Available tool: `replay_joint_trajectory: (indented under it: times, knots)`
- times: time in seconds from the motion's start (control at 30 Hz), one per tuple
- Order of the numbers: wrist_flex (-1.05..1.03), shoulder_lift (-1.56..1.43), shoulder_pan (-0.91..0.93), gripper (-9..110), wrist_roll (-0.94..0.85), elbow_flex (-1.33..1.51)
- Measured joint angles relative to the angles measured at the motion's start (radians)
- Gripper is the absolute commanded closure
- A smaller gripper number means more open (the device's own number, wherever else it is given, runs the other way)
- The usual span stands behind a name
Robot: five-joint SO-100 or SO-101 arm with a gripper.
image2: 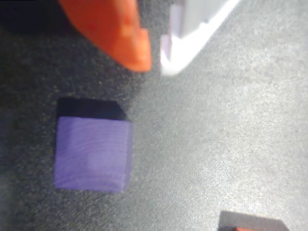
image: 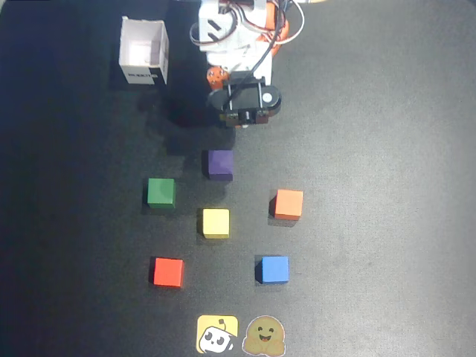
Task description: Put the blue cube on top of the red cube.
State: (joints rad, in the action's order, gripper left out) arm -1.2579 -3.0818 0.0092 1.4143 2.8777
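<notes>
Stickers [image: 239, 335]: two cartoon stickers at bottom edge of overhead view, a yellow square one and a brown round one, side by side.
Table [image: 387, 149]: dark, speckled mat surface; carries all cubes.
Blue cube [image: 274, 269]: lower row of overhead view, right of centre; flat on table, apart from all other cubes, well clear of arm.
Red cube [image: 168, 271]: same lower row, left of blue cube, well apart from it; top face bare.
Yellow cube [image: 216, 222]: centre of group, above and between red and blue cubes.
Orange cube [image: 288, 204]: right of yellow cube, above blue cube; in wrist view, an orange corner at bottom right edge, likely this cube.
Green cube [image: 161, 192]: left of yellow cube, above red cube.
Purple cube [image: 219, 164]: top of group, nearest to arm; in wrist view, lower left, just below fingertips, not touched.
Gripper [image2: 154, 60]: above table, above purple cube in wrist view; holds nothing.
Fingers: orange finger [image2: 115, 29] on left of wrist view, white finger [image2: 192, 33] on right; narrow gap between tips, nothing in it.
Arm [image: 238, 52]: white and orange body at top centre of overhead view, black motor at wrist end.
Box [image: 143, 50]: small white open-top box at upper left of overhead view, beside arm base; inside looks bare.
</notes>
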Motion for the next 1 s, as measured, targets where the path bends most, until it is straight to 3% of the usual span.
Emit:
replay_joint_trajectory:
  times: [0.6,1.0]
  knots:
    - [0.0,0.0,0.012,99,-0.003,0.0]
    - [0.043,0.055,-0.052,99,0.087,-0.029]
